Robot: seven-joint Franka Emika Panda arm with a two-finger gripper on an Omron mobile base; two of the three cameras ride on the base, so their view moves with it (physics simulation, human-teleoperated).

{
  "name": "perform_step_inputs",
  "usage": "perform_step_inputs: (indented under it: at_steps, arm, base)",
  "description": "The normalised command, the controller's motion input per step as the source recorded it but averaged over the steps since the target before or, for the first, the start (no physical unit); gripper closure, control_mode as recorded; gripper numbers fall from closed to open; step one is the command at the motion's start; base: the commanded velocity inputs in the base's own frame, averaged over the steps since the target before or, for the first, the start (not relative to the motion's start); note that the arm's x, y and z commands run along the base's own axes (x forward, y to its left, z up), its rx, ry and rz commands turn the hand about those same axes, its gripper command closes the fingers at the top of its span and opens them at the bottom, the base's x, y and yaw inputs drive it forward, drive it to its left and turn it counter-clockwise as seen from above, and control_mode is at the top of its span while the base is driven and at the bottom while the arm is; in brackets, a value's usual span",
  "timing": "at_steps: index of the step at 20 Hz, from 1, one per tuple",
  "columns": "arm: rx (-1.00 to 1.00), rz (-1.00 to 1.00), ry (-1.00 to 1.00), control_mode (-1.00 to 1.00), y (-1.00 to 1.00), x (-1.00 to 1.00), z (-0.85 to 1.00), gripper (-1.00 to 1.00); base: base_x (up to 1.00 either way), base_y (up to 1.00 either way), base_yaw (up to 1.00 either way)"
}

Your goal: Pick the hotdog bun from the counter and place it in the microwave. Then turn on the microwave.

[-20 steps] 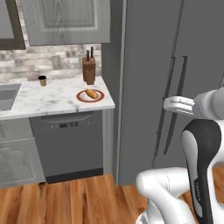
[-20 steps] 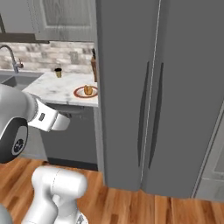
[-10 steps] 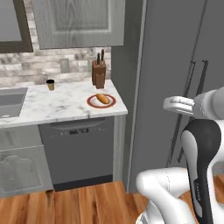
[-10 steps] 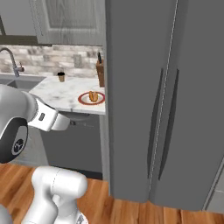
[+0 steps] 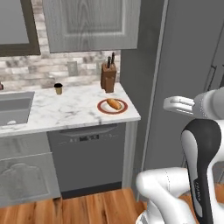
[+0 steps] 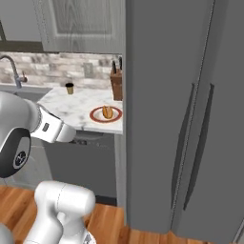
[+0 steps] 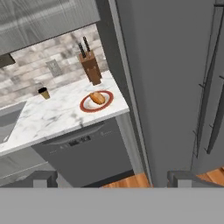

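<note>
1. A tall grey double-door fridge (image 6: 190, 114) with long dark vertical handles is seen standing directly beside the counter's end, its side panel meeting the worktop edge.
2. A white, grey-veined marble counter (image 5: 65, 111) over grey cabinets is noted, backed by a brick-pattern backsplash (image 5: 52, 70) and topped by a grey panelled wall cabinet (image 5: 92, 24).
3. A dark grey dishwasher front (image 5: 89, 157) is set under the counter's fridge end.
4. A grey sink basin (image 5: 15, 107) is recessed at the far end of the counter; a curved metal tap (image 6: 12, 66) is seen above it in the right base view.
5. A brown wooden knife block (image 5: 108, 78) with dark handles stands upright against the backsplash, just behind the plate.
6. A round white plate with a red rim (image 5: 103, 108) lies near the counter's corner by the fridge.
7. A small oblong orange-brown hotdog bun (image 5: 114, 103) rests on that plate, lying flat.
8. A small tan-gold cup (image 5: 58, 88) with a black top stands apart on the counter, between sink and knife block.
9. The two-finger gripper (image 7: 112, 178) is recorded with its two dark fingertips (image 7: 43, 178) spread wide and nothing between them. It is held in the air in front of the fridge, well apart from the bun; in the hand view the bun lies above the fingertips and left of centre.
</note>
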Motion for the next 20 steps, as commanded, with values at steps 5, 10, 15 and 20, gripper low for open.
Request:
perform_step_inputs:
  at_steps: [5,10,15,20]
  arm:
    - [0.00,0.00,0.00,1.00,0.00,0.00,0.00,-1.00]
    - [0.00,0.00,0.00,1.00,0.00,0.00,0.00,-1.00]
    - [0.00,0.00,0.00,1.00,0.00,0.00,0.00,-1.00]
    - [0.00,0.00,0.00,1.00,0.00,0.00,0.00,-1.00]
  base:
    - [0.38,0.44,0.00]
    - [0.36,0.42,0.00]
    - [0.33,0.37,0.00]
    - [0.30,0.33,0.00]
